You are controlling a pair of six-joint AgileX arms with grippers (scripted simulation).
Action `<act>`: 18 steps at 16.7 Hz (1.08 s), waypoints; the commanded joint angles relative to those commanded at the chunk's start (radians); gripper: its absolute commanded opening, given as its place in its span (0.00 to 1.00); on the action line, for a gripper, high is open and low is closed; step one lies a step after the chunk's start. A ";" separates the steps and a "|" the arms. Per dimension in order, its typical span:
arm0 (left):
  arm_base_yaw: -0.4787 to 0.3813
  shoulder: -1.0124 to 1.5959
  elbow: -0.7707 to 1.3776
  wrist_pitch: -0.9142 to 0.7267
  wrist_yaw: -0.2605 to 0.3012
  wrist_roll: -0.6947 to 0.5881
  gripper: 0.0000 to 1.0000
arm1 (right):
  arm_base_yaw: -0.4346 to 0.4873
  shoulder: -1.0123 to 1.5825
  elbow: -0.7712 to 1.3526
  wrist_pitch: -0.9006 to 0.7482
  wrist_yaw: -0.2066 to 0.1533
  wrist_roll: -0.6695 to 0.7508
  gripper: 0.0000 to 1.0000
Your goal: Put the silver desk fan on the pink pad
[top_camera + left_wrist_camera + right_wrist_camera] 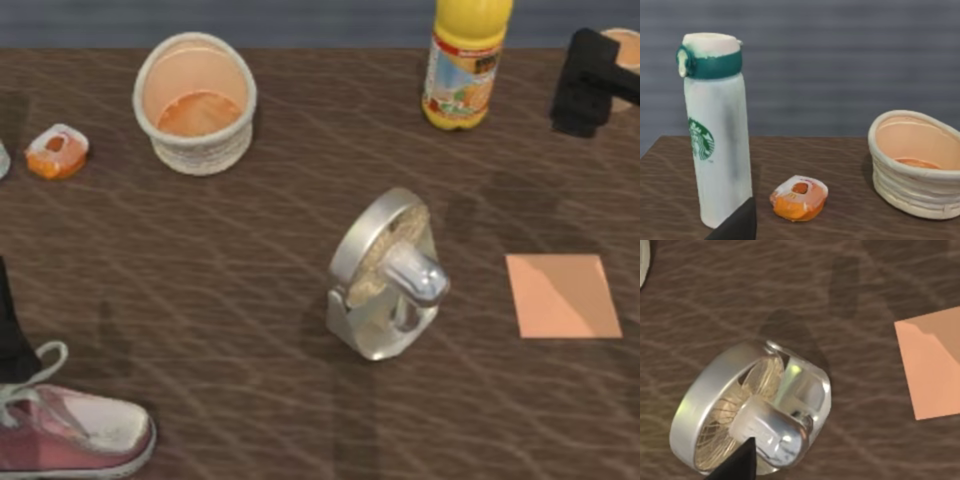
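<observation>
The shiny silver desk fan (388, 275) stands left of the flat salmon-pink pad (561, 296), well apart. The right gripper (737, 462) hovers off to the fan's back right; whether it is open I cannot tell. The round motor may slip from the fingers when gripped.

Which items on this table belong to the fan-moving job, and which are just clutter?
Job: silver desk fan, pink pad.
Clutter: woven basket, juice bottle, sneaker, small orange packet, white flask.

One fan (388, 275), pad (562, 296), basket (196, 104), sneaker (72, 428), juice bottle (465, 62), flask (716, 130), burger box (57, 151).
</observation>
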 joint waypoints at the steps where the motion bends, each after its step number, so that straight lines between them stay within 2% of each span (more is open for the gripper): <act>1: 0.000 0.000 0.000 0.000 0.000 0.000 1.00 | 0.026 0.094 0.102 -0.063 -0.001 0.061 1.00; 7: 0.000 0.000 0.000 0.000 0.000 0.000 1.00 | 0.159 0.617 0.673 -0.409 -0.009 0.414 1.00; 11: 0.000 0.000 0.000 0.000 0.000 0.000 1.00 | 0.222 0.883 0.969 -0.584 -0.017 0.606 1.00; 14: 0.000 0.000 0.000 0.000 0.000 0.000 1.00 | 0.250 1.011 1.114 -0.669 -0.022 0.703 1.00; 18: 0.000 0.000 0.000 0.000 0.000 0.000 1.00 | 0.260 1.060 1.168 -0.701 -0.023 0.741 1.00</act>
